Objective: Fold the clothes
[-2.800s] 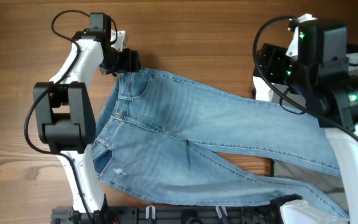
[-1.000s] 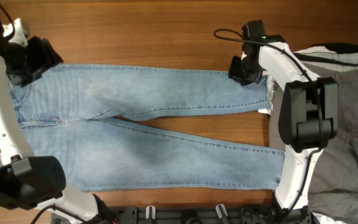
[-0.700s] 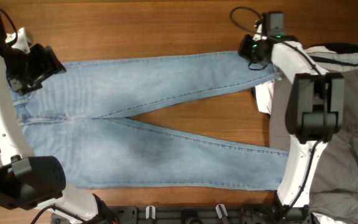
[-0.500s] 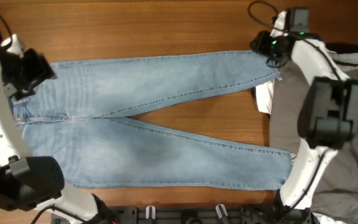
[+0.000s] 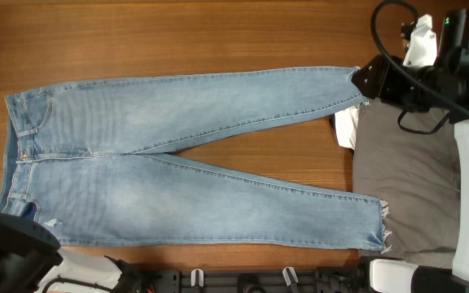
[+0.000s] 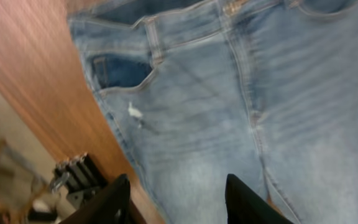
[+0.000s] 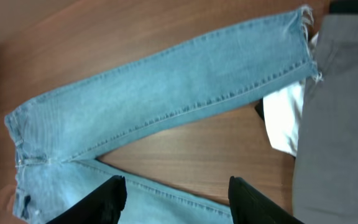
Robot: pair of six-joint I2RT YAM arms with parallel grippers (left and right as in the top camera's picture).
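Spread flat and full length across the wooden table (image 5: pixel 218 32): the light-blue jeans (image 5: pixel 177 138), waistband at the left end, both legs running right in a narrow V with bare wood between them. Upper frayed hem (image 5: pixel 355 81) near the right arm's dark end. Lower hem (image 5: pixel 381 228) overlapping the grey trousers (image 5: pixel 414 179), which lie loose at the right end. Between the upper leg and the grey cloth, a white garment (image 5: pixel 346 130), partly covered.

Nothing held on either side. Right gripper (image 7: pixel 179 202) raised above the jeans, fingers wide apart, only denim and wood showing between them. Left gripper (image 6: pixel 176 205) likewise parted and empty, over the waistband corner near the front pocket and the small white rip (image 6: pixel 133 112). Hard to say from that blurred view whether its fingers touch the denim; probably hanging clear.

Judging by how things lie: spreading done, folding not begun. No crease anywhere, no leg laid over the other. Left to do: one leg onto the other, then the length folded down. After that the grey trousers and the white garment, neither showing any fold.
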